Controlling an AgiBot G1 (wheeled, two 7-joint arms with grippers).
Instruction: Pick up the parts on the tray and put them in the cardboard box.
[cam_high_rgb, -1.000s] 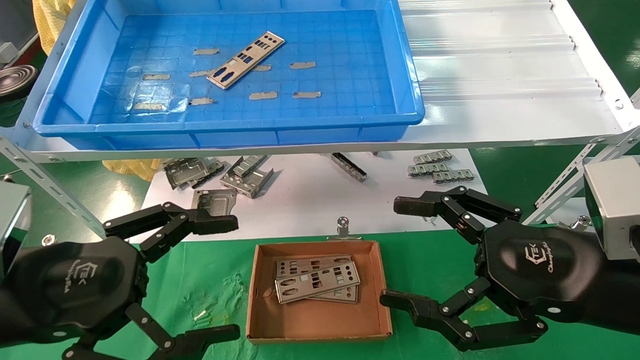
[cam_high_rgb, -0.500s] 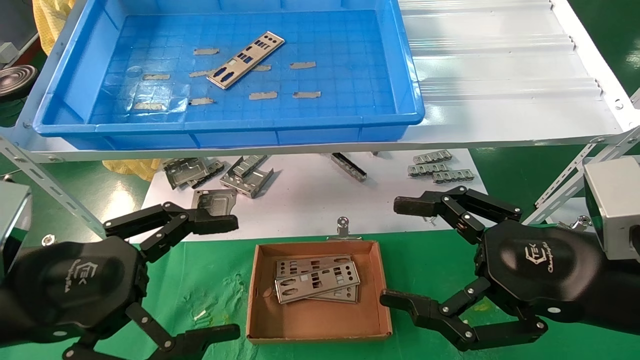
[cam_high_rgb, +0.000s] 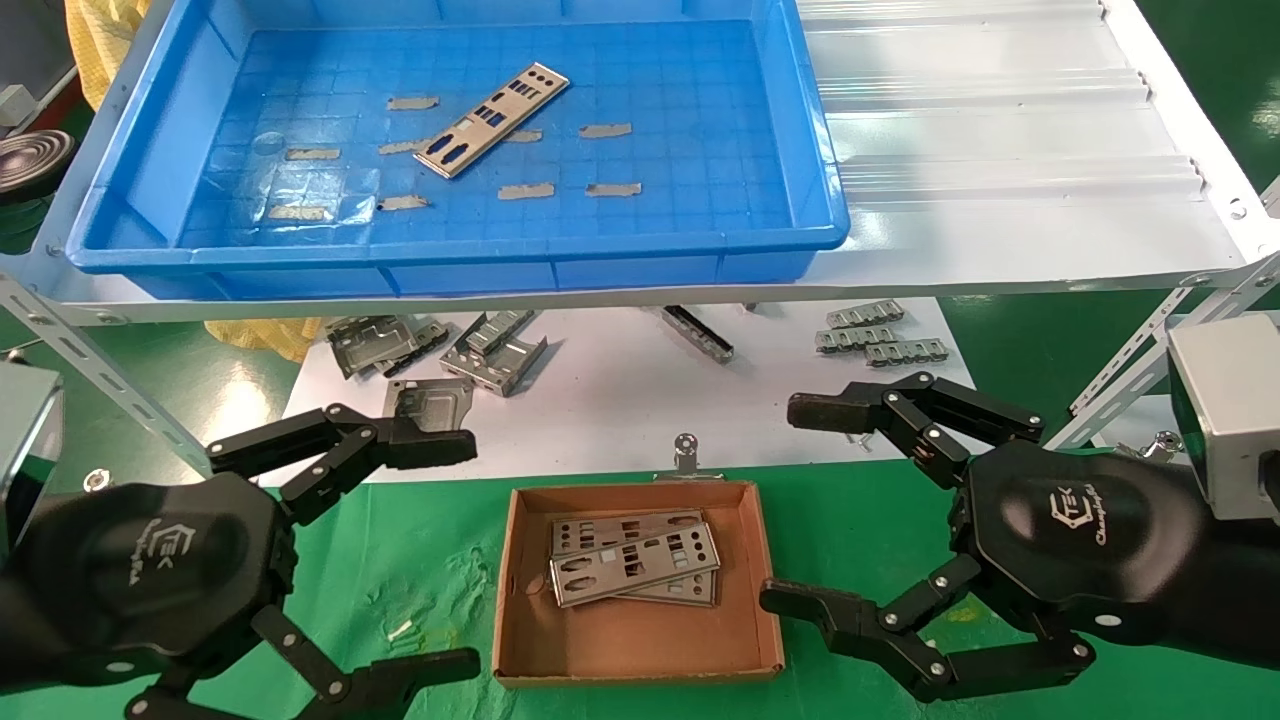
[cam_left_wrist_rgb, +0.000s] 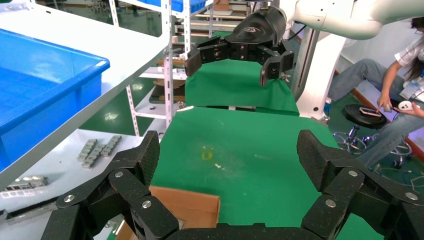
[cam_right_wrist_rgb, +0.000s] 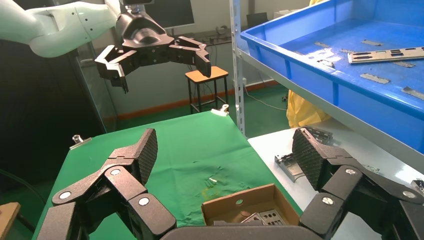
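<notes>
Green cloth workbench under a white shelf, both grippers spread wide, holding nothing.
One part (cam_high_rgb: 492, 119) lies diagonally in the blue tray (cam_high_rgb: 120, 215) among tape strips (cam_high_rgb: 526, 191); three parts (cam_high_rgb: 634, 572) sit stacked in the cardboard box (cam_high_rgb: 520, 640), between left gripper (cam_high_rgb: 440, 555) and right gripper (cam_high_rgb: 795, 505); grey brackets (cam_high_rgb: 494, 350) beyond.

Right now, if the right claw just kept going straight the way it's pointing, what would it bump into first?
Probably the left gripper, which faces the open right gripper across the cardboard box; depth is unclear, but the way between looks free.

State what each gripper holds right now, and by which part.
Nothing is held. The left gripper and right gripper hover open on either side of the small brown cardboard box, fingers empty.
</notes>
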